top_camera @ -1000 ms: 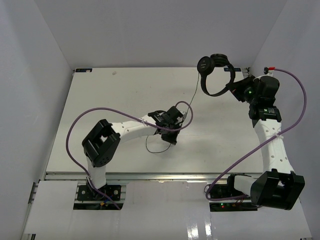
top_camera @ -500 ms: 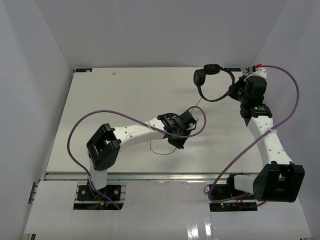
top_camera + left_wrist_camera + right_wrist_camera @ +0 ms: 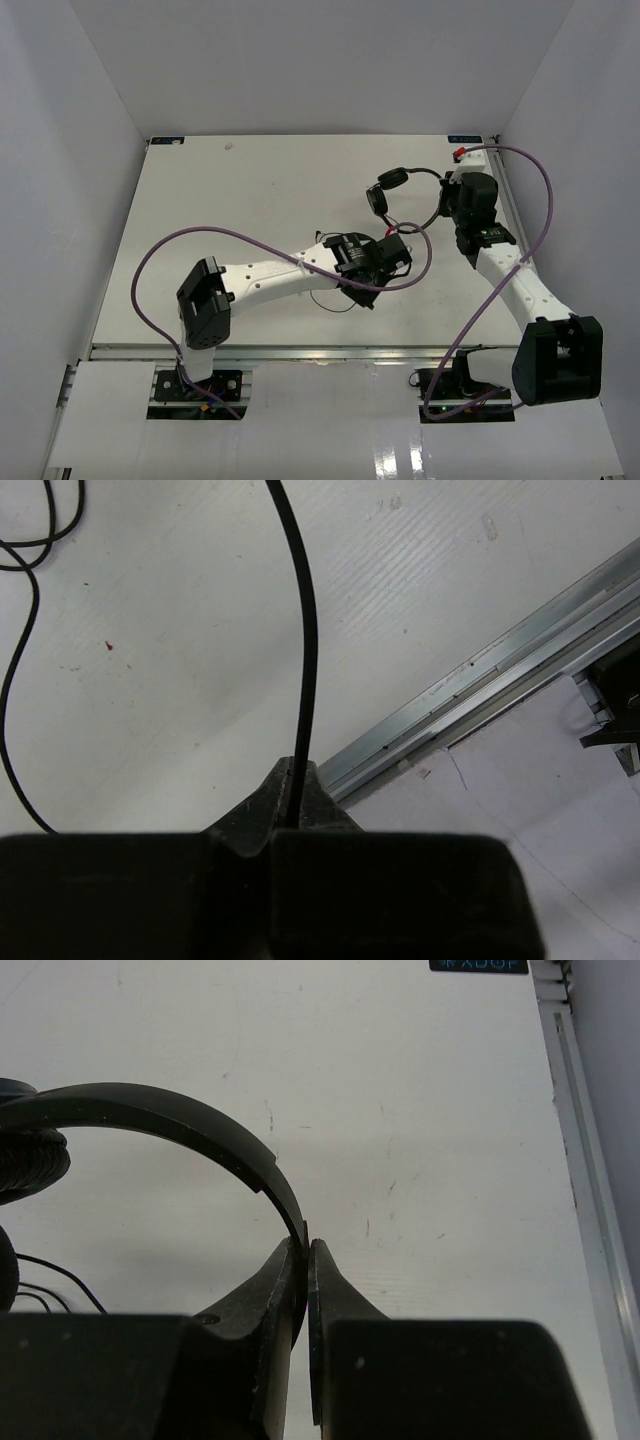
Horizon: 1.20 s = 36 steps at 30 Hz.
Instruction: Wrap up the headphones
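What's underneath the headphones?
Mostly bare white table shows beneath the headphones, which the right hand pinches by the headband. A bit of thin black cord lies there too. The spot below the ear cups is hidden.

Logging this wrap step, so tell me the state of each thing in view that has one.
headphones: gripped at their band by the right claw.
cord: pinched in the left claw, slack lying in loops on the table.
left claw: shut on the cord.
right claw: shut on the headphones.
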{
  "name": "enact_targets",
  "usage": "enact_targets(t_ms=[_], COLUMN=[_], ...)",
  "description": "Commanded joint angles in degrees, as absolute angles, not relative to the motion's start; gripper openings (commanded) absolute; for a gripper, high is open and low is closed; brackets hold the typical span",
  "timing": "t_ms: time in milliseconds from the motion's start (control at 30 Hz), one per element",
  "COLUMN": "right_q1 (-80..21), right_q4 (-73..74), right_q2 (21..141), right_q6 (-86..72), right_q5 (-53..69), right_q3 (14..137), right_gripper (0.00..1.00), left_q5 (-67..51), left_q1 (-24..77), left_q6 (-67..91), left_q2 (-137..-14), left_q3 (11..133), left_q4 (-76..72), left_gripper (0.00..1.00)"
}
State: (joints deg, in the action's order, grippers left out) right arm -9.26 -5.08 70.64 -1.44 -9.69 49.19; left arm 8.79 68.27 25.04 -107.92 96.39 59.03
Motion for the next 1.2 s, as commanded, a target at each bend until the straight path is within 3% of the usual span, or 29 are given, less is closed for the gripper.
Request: enact_targets(t_ms=[0, 333, 667, 1167], right_q1=[-10.37, -10.37, -10.46, -11.28], right_q4=[-14.07, -11.13, -6.03, -1.89], right_q2=[68.02, 61.59, 57.38, 55.72], right_q6=[6.21, 14.49, 21.01, 24.19], right_q5=[-10.06, 5.53, 18.06, 24.83], right_q3=[47.79, 42.98, 41.21, 38.9], right_gripper=[0.08, 0.08, 0.08, 0.08], left_q5=[15.57, 24.85, 23.38, 18.37], left_q1=[68.55, 66.78, 63.88, 58.29], left_q6=[24.83, 21.26, 17.46, 14.6], left_q2=[-102.15, -99.58, -102.23, -101.64], left_q3=[100.43, 106.05, 111.83, 114.41], left_q4=[63.95, 67.0, 64.85, 60.87], left_gripper=[0.0, 0.0, 0.0, 0.0])
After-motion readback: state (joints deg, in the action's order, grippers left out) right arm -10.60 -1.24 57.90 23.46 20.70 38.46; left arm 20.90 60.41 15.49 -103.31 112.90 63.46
